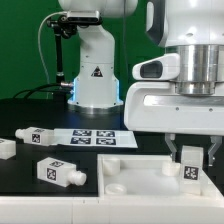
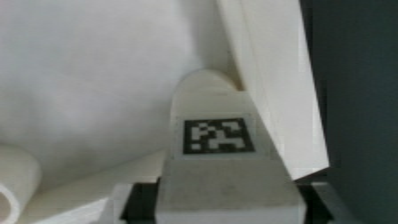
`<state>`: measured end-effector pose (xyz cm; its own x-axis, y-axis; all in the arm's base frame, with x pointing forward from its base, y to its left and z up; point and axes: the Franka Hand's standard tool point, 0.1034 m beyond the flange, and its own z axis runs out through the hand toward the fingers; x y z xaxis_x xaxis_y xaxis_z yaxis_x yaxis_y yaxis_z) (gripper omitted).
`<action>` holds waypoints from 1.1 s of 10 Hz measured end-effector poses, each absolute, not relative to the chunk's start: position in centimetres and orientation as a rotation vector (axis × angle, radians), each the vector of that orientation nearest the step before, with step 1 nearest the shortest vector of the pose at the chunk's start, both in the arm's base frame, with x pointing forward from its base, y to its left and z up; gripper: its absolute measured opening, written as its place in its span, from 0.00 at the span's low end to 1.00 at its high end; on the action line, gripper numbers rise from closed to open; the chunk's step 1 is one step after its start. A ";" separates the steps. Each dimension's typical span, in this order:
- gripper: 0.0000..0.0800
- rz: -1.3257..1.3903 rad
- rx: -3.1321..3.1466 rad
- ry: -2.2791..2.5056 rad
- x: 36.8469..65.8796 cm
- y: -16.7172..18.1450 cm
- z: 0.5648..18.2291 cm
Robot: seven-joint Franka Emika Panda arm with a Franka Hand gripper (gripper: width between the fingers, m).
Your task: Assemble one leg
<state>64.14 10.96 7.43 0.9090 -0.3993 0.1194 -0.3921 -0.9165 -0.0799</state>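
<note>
My gripper (image 1: 190, 157) is shut on a leg (image 1: 191, 172), a short white post with a black-and-white tag, and holds it upright over the wide white square panel (image 1: 140, 185) at the exterior view's right. In the wrist view the leg (image 2: 214, 150) fills the space between my dark fingers (image 2: 143, 205), its tip pointing toward the panel's (image 2: 98, 90) raised edge (image 2: 267, 70). A round corner socket (image 2: 15, 180) shows at the edge of the wrist view. Whether the leg touches the panel I cannot tell.
Two more legs lie on the black table at the exterior view's left, one nearer (image 1: 59, 172) and one farther (image 1: 39, 136). Another white part (image 1: 6, 148) lies at the left edge. The marker board (image 1: 95, 138) lies before the arm's base (image 1: 96, 80).
</note>
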 end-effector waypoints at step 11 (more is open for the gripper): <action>0.64 -0.059 -2.480 1.744 63.7 11.0 7.0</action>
